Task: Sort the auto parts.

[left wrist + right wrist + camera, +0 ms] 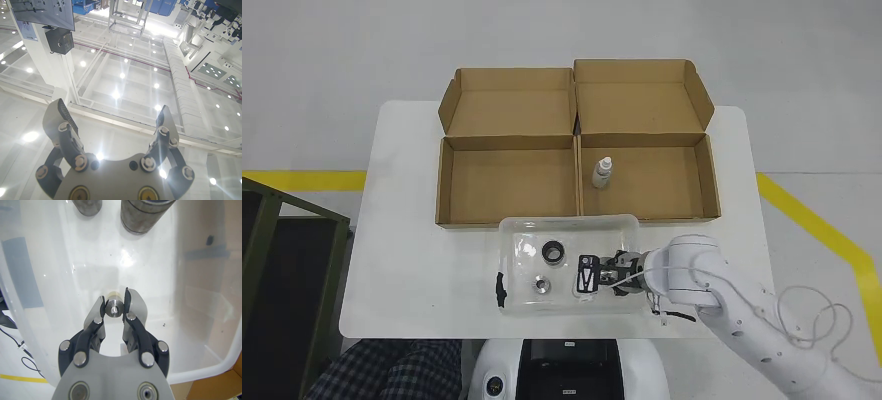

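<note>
My right gripper is shut on a small silver cylinder with a pale cap, low inside the clear plastic bin. Ahead of it in the bin stand a wide dark metal sleeve and a narrower dark cylinder. From above, the right gripper sits in the bin, with the dark ring-shaped sleeve and a small metal piece to its left. A white bottle-shaped part lies in the right cardboard box. My left gripper is open, holds nothing and points at the ceiling.
The left cardboard box adjoins the right one behind the bin, both with lids folded back. A small black piece sits at the bin's left rim. White table shows to the left of the bin.
</note>
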### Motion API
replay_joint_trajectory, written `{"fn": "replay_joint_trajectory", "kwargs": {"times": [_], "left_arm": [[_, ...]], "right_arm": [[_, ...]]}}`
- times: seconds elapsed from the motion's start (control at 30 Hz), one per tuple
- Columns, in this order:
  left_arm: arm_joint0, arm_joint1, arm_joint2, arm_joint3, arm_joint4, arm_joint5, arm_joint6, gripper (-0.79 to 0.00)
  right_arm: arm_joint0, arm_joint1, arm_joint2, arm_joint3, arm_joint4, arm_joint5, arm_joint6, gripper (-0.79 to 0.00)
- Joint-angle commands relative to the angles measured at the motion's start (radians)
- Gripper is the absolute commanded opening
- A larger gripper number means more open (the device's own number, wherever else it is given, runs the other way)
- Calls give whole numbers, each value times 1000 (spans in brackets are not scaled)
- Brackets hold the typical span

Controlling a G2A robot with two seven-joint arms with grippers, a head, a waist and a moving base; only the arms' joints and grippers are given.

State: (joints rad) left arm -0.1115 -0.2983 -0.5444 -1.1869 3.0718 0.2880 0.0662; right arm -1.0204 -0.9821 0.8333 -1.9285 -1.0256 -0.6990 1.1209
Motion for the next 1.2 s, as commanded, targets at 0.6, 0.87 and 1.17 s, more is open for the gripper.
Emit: {"fn": "replay_joint_trajectory", "kwargs": {"times": [0.6,0.87,1.17], "left_arm": [[0,0,0,0,0,0,0,0],[0,0,0,0,0,0,0,0],[0,0,0,0,0,0,0,0]], "right_arm": [[-156,21,215,-78,-38,79,-721,-785],[-247,18,335,-20,-12,121,-1183,-785],[-349,17,421,-38,-102,112,-1537,-785]]}}
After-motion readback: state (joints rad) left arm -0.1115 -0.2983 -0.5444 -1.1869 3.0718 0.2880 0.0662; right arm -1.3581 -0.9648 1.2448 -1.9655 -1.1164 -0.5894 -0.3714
